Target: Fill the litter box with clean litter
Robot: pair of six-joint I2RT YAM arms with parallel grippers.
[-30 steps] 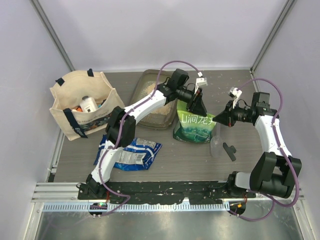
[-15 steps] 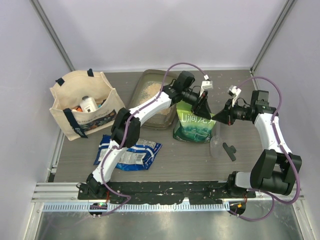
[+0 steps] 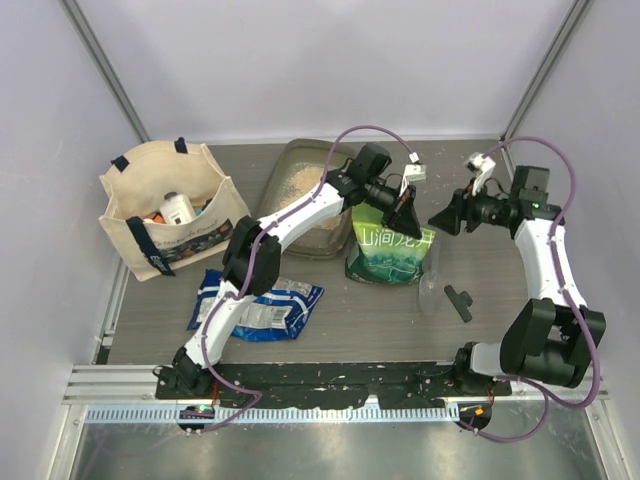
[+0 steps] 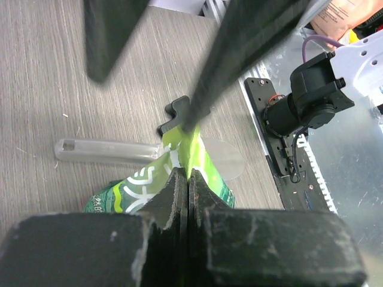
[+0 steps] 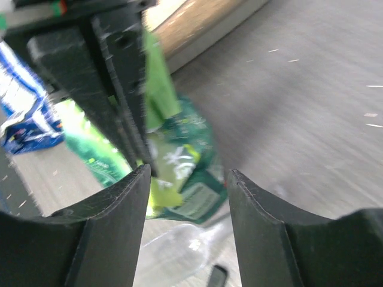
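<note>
The litter box (image 3: 285, 168) lies at the back of the table, with tan clean litter (image 3: 297, 182) heaped inside; its edge (image 5: 197, 21) shows in the right wrist view too. A green-and-white bag (image 3: 388, 256) stands just right of it. My left gripper (image 3: 407, 220) is shut on the bag's top edge (image 4: 190, 156), and the jaws (image 4: 188, 179) pinch the green film. My right gripper (image 3: 441, 219) hangs open a little right of the bag top, holding nothing. In its own view the open right gripper (image 5: 187, 174) faces the bag (image 5: 187, 160).
A beige tote bag (image 3: 165, 215) stands at the left, with a blue crinkly packet (image 3: 262, 302) in front of it. A clear plastic scoop (image 3: 430, 285) and a small black piece (image 3: 460, 301) lie right of the green bag. Enclosure walls surround the table.
My left gripper has shut on the green bag's top. My right gripper has opened, let go of the bag and drawn back to the right.
</note>
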